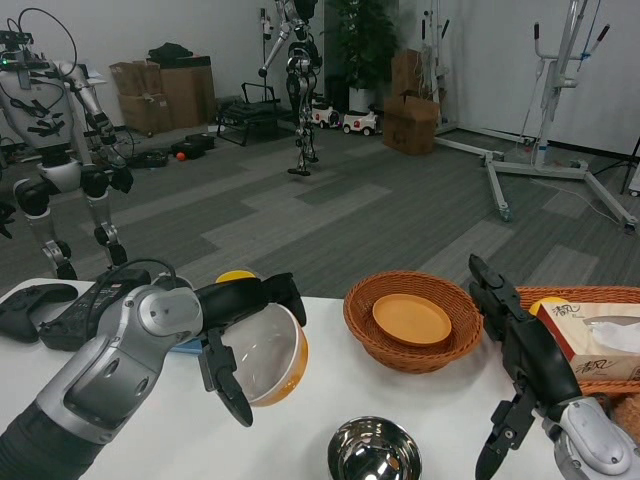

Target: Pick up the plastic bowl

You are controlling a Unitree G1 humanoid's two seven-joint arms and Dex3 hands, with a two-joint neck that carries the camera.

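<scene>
I've got my left hand holding the plastic bowl, fingers clamped over its rim, tilted off the bench left of the wicker basket. Right hand idle, fingers loose, empty. Next, I judge: lift clear, keep grip.

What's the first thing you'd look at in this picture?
Most likely the left hand, low on the left, gripping a tilted bowl, orange outside and white inside, above the table. Next, the round wicker basket in the middle, with an orange plate in it, and the shiny metal bowl at the bottom edge. Two other robots stand on the floor behind.
</scene>
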